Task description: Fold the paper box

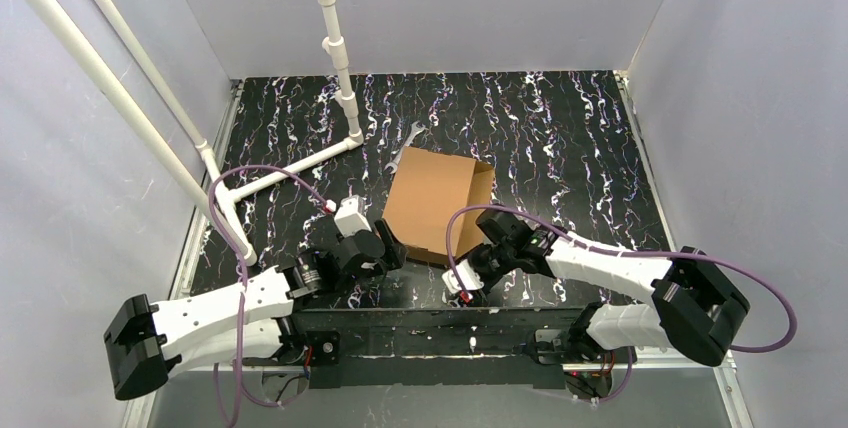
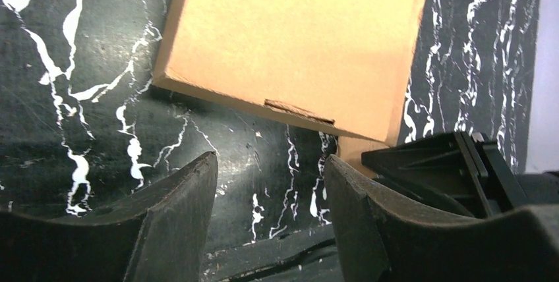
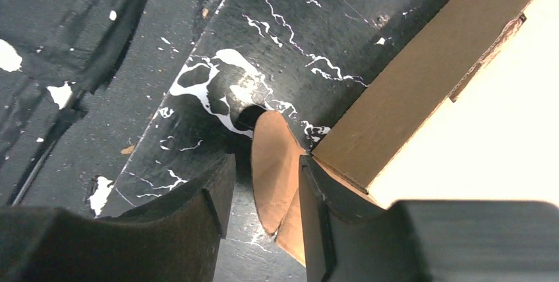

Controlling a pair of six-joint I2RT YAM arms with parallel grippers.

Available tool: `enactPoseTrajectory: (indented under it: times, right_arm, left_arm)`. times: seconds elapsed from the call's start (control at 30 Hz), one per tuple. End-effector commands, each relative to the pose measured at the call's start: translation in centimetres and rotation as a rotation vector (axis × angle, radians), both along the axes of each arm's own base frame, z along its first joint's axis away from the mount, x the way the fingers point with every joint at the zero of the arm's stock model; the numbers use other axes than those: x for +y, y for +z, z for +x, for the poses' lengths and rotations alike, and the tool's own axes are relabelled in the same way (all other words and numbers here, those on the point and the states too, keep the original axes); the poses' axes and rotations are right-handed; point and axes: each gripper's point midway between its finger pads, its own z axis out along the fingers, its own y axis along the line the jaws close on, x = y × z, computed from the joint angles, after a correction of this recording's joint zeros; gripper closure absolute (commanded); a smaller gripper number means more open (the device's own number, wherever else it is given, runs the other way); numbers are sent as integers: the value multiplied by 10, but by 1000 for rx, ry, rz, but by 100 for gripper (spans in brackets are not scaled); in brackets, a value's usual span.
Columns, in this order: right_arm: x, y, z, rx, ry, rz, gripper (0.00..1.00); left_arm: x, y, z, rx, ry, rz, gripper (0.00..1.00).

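The paper box (image 1: 437, 203) is brown cardboard, folded up and lying in the middle of the table with its flat lid upward. In the left wrist view the paper box (image 2: 296, 38) shows a small slot on its near edge. My left gripper (image 2: 270, 163) is open just short of that edge with only table between its fingers. It sits at the box's near left corner (image 1: 392, 248). My right gripper (image 3: 265, 160) is at the near right corner (image 1: 487, 233). A rounded side flap (image 3: 273, 163) stands between its jaws, against the right finger and clear of the left finger.
A metal wrench (image 1: 405, 138) lies on the table just beyond the box. A white pipe frame (image 1: 300, 158) stands at the back left. Grey walls close in both sides and the back. The table's near edge (image 2: 277, 252) runs right under my grippers.
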Motion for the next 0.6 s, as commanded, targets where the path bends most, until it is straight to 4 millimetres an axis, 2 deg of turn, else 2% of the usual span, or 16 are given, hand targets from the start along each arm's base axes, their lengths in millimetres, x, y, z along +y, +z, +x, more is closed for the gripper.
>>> enactPoseTrajectory:
  times: [0.0, 0.3, 0.57]
  right_arm:
    - [12, 5, 12, -70, -31, 36, 53]
    - [14, -6, 2, -42, -3, 17, 59]
    - [20, 0, 3, 3, -53, 30, 70]
  left_arm:
    - [10, 6, 13, -5, 43, 46, 42]
    - [15, 2, 27, 8, 84, 34, 44]
    - [20, -3, 33, 0, 81, 79, 45]
